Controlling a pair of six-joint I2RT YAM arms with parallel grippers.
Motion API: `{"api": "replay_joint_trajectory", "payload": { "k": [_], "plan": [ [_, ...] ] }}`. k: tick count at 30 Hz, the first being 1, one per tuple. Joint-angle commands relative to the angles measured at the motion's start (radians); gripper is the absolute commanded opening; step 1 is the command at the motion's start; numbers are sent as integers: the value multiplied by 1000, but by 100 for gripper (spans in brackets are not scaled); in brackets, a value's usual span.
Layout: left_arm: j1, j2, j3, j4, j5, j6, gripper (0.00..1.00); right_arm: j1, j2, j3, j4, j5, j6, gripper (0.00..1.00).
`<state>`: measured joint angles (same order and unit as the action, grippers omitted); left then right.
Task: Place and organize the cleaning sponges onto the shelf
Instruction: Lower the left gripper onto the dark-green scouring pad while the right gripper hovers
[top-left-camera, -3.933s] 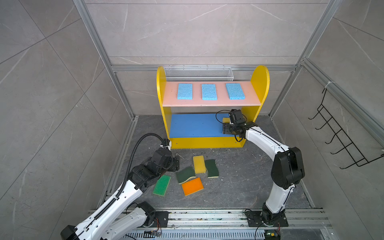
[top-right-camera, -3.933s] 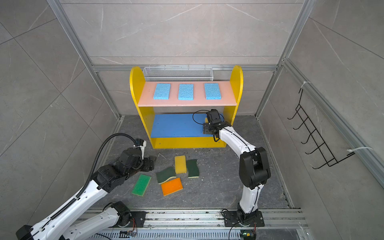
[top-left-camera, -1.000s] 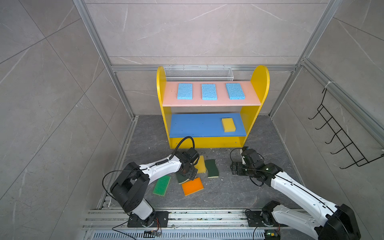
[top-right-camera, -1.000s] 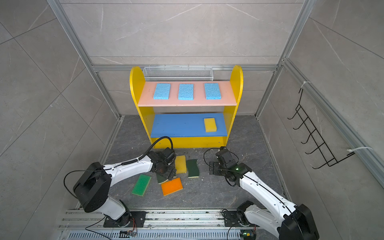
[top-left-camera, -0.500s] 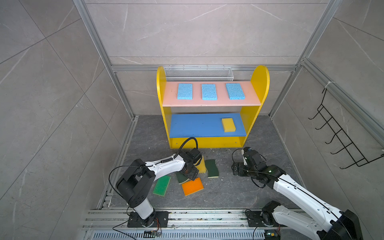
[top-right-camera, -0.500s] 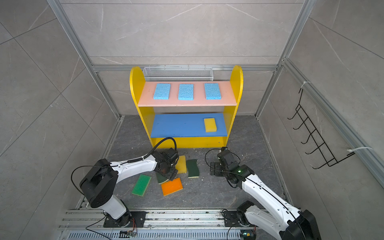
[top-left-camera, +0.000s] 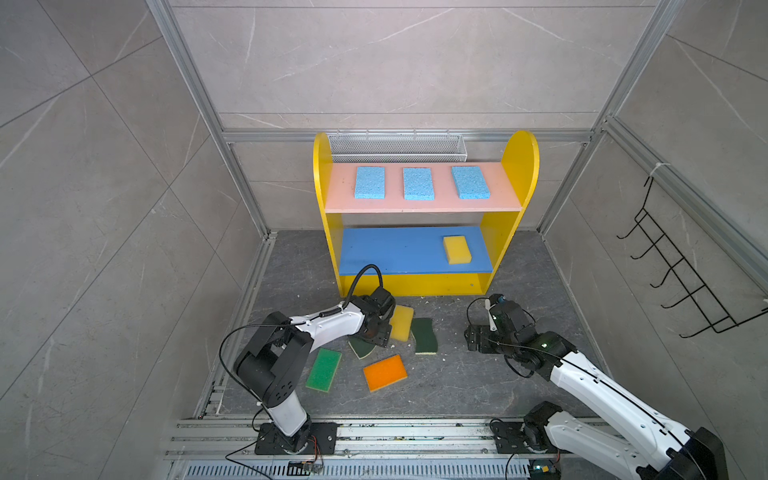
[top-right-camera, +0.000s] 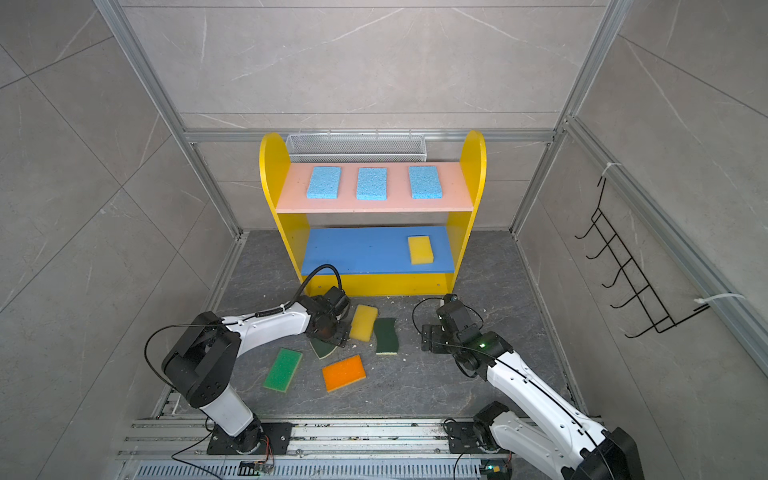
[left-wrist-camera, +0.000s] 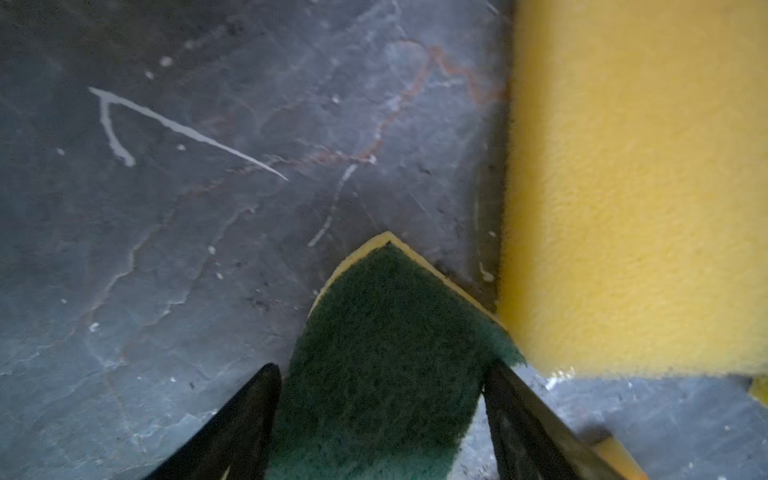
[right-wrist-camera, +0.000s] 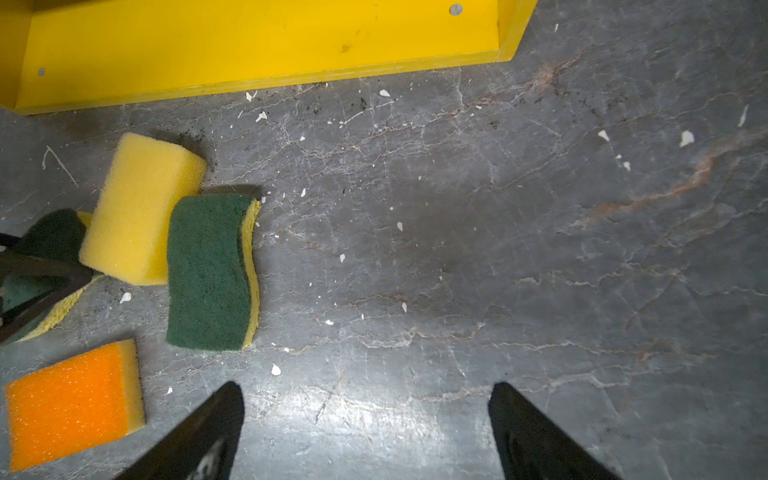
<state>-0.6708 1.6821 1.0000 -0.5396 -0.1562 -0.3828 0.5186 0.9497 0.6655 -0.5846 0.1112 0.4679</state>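
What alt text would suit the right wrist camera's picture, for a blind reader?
The right gripper hangs open over grey floor. Nearby lie a yellow sponge, a dark-green sponge and an orange sponge, in front of the yellow shelf.

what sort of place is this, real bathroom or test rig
Probably a robot test cell dressed as a bathroom corner: tile-look panels in an aluminium frame, two arms bolted to a floor rail.

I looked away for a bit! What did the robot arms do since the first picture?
The right gripper left a yellow sponge on the blue shelf board and pulled back to the floor, jaws open. The left gripper swung in; its jaws now flank a dark-green sponge, grip unsure. The blue sponges and orange sponge stayed put.
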Motion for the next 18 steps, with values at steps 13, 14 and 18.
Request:
{"api": "replay_joint_trajectory", "payload": {
  "k": [13,14,18],
  "plan": [
    [36,-160,12,-78,15,-194,94,5,-22,21,-41,-5,-20,95],
    [36,-179,9,-94,12,-182,95,6,-22,20,-40,-7,-21,95],
    [36,-224,-39,-106,10,-118,96,6,-23,16,-34,-20,-15,95]
  ]
}}
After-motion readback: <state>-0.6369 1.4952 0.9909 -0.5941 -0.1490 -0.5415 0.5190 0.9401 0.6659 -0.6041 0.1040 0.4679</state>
